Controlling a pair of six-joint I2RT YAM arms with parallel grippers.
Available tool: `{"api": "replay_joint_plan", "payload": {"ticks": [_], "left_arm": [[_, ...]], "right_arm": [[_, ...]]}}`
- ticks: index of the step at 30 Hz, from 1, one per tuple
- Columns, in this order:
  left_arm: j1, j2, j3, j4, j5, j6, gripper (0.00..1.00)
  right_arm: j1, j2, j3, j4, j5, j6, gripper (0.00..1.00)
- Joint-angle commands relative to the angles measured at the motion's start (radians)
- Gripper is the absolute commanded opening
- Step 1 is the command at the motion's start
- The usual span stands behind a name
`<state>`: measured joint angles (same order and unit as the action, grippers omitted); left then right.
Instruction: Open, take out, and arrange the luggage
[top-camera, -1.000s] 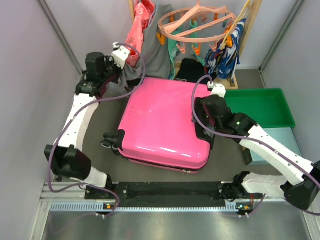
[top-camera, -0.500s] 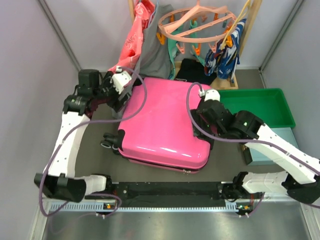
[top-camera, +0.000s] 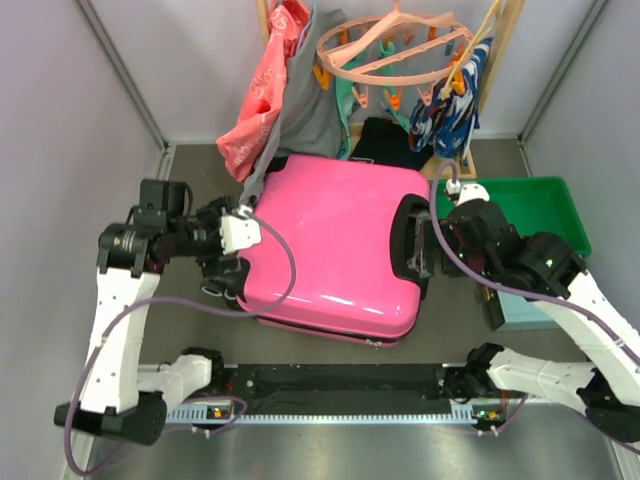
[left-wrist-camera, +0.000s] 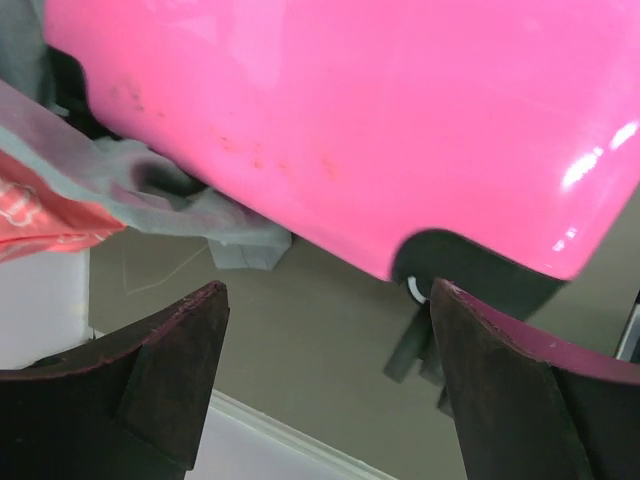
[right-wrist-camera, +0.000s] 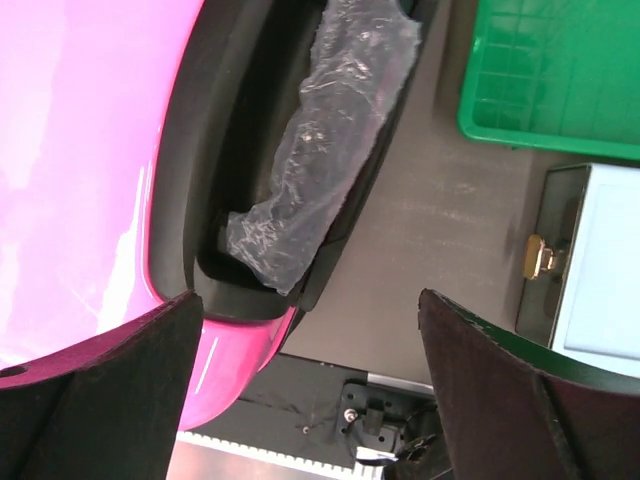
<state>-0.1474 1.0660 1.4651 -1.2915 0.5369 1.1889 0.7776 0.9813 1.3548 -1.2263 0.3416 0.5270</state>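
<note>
a robotics lab test cell dressed as a home laundry corner: bare pale partition walls (top-camera: 60, 90) on metal posts (top-camera: 125, 75) close it in, an aluminium mounting rail (top-camera: 330, 413) runs at 6 o'clock, and clothes (top-camera: 305, 95) hang from a wooden rack (top-camera: 508, 40) with a pink peg hanger (top-camera: 330, 45) at 12 o'clock.

- The luggage (top-camera: 330, 240), a glossy hot-pink hard shell, lies flat and closed at the middle of the table.
- Its black wheels (top-camera: 216, 283) face the left edge.
- Its black handle recess (top-camera: 412, 240), with crumpled clear plastic in it, faces the right edge.
</note>
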Motion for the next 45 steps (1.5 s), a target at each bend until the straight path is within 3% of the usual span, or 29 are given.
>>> {"api": "replay_joint_plan", "payload": {"ticks": [1, 4, 10, 17, 26, 28, 31, 32, 34, 38, 45], "left_arm": [[-0.015, -0.128, -0.138, -0.218, -0.082, 0.087, 0.87], [-0.015, -0.164, -0.222, -0.216, -0.149, 0.086, 0.88], [-0.015, -0.118, -0.207, -0.197, -0.137, 0.089, 0.9], [-0.015, -0.095, -0.342, -0.149, -0.175, 0.193, 0.91], [-0.015, -0.052, -0.396, -0.092, -0.094, 0.156, 0.84], [-0.015, -0.063, -0.417, -0.091, -0.08, 0.14, 0.76], [-0.015, -0.107, -0.457, -0.104, -0.06, 0.126, 0.4], [-0.015, -0.122, -0.471, -0.103, -0.052, 0.121, 0.13], [-0.015, -0.171, -0.473, -0.097, -0.051, 0.068, 0.0], [-0.015, -0.251, -0.457, -0.05, -0.031, -0.046, 0.0], [-0.015, -0.34, -0.48, 0.211, -0.126, -0.427, 0.0]], "right_arm": [[-0.034, 0.075, 0.015, 0.044, -0.118, -0.094, 0.9], [-0.069, 0.111, 0.007, 0.059, -0.125, -0.102, 0.92], [-0.23, 0.088, -0.086, 0.163, -0.285, -0.119, 0.92], [-0.354, 0.085, -0.118, 0.215, -0.308, -0.136, 0.92], [-0.376, 0.181, -0.194, 0.349, -0.337, -0.11, 0.87], [-0.374, 0.215, -0.204, 0.379, -0.337, -0.111, 0.82], [-0.37, 0.237, -0.223, 0.41, -0.41, -0.11, 0.67], [-0.365, 0.241, -0.23, 0.433, -0.42, -0.099, 0.64], [-0.331, 0.246, -0.232, 0.445, -0.414, -0.09, 0.59], [-0.249, 0.276, -0.172, 0.433, -0.379, -0.084, 0.57], [-0.215, 0.157, -0.088, 0.269, -0.072, -0.091, 0.75]]}}
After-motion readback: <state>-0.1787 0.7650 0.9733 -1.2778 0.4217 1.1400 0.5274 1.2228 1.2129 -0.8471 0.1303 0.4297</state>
